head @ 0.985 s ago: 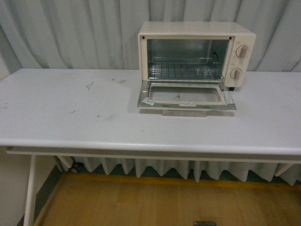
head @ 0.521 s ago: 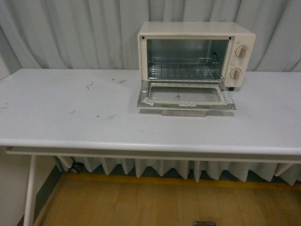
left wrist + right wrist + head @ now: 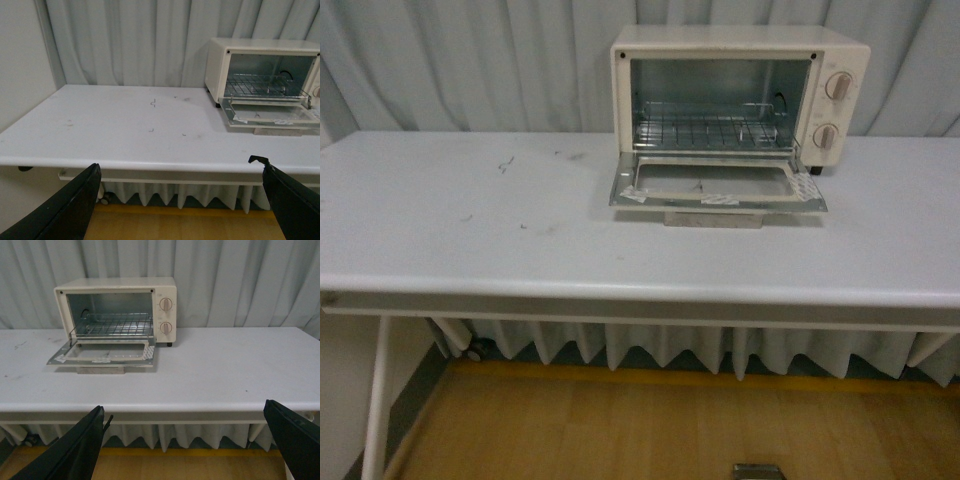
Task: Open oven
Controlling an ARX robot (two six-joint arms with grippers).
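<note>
The oven [image 3: 740, 98] stands at the far edge of the white tabletop [image 3: 520, 230], right of centre and close to the pale curtain [image 3: 470, 60] behind it. Its door [image 3: 717, 186] hangs fully down — lying roughly level, reaching toward the near edge — and the beige bar handle [image 3: 714, 218] sits under the door's near rim. Inside, the wire rack [image 3: 712, 133] shows across the open cavity, and two round knobs [image 3: 837, 87] sit one above the other on the oven's right panel. Strips of pale tape mark the door's inner frame.

Neither arm touches the oven; both are well apart from it, off the near side of the tabletop. The left pincer [image 3: 180, 200] is spread wide and holds nothing, its dark fingers [image 3: 65, 210] at the lower corners of the left wrist view. The right pincer [image 3: 185, 440] is likewise spread wide and empty (only its two dark finger edges show). A few faint scuffs [image 3: 505, 163] mark the tabletop left of the oven.
</note>
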